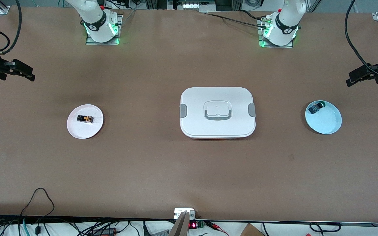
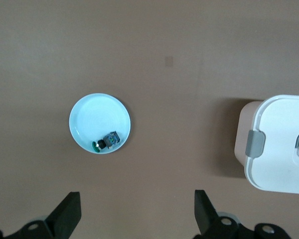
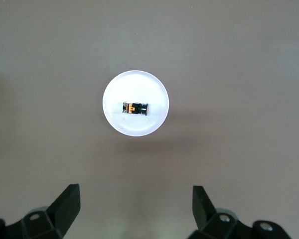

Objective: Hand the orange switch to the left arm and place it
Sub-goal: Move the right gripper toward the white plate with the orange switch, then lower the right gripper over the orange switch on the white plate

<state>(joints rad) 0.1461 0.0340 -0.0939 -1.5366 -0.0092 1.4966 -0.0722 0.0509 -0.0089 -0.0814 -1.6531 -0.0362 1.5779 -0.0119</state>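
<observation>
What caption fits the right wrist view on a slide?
Right gripper, jaws open, hangs high over the white plate holding the orange switch lying on its side, untouched.

White box [image 1: 218, 126] — grey clips; black-orange switch [image 1: 85, 118].

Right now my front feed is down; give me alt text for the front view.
The orange switch lies on a white plate toward the right arm's end, with the white box mid-table. A blue plate with a green-capped part sits toward the left arm's end. The right gripper and left gripper hover open at the table's ends.
</observation>
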